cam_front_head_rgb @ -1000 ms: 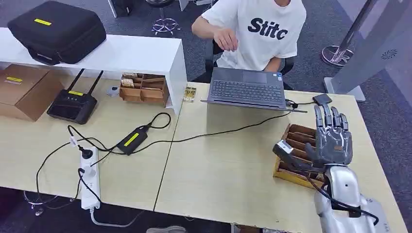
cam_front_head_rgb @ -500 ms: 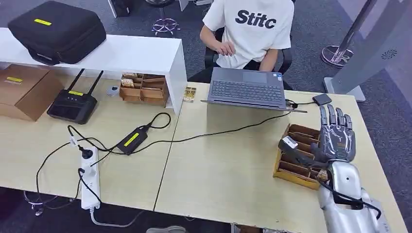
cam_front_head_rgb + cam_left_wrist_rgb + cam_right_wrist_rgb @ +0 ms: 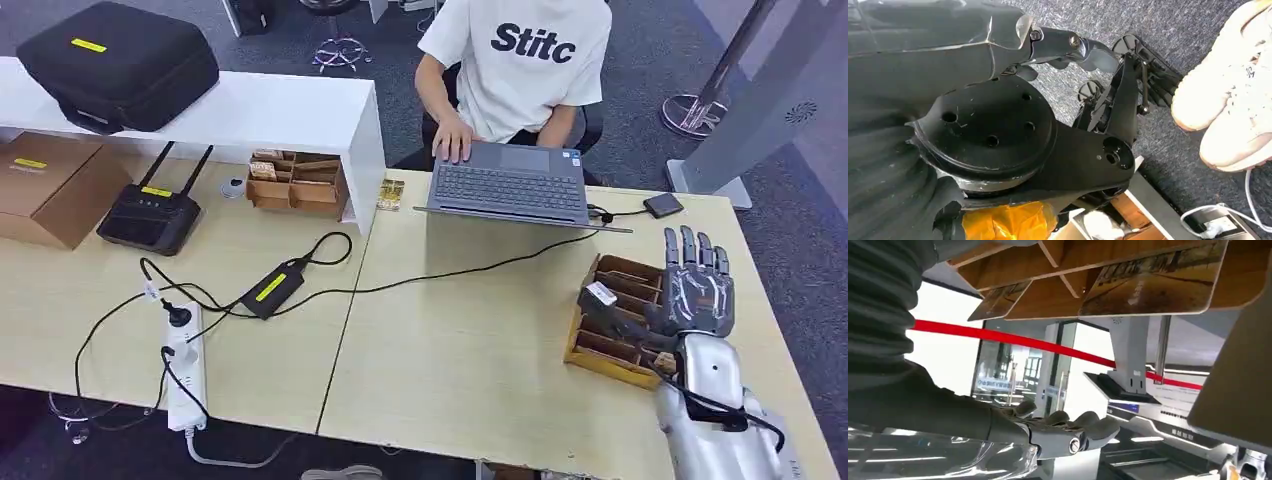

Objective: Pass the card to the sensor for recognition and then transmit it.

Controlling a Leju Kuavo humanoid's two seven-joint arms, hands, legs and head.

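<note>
Wooden tray (image 3: 612, 352) on the table's right side, partly covered by the right hand (image 3: 690, 295), fingers straight and apart, holding nothing. Cards (image 3: 1148, 287) standing in the tray slots, seen close in the right wrist view, printing too blurred to read. Left hand (image 3: 1083, 47) hanging over grey carpet, mostly hidden, grasp impossible to judge.

Head view evenly lit, sharp, soft shadows. Right wrist view backlit, windows blown out. Left wrist view fairly well lit, close parts sharp.

Pale desks (image 3: 470, 350) on grey carpet (image 3: 800, 200)
</note>
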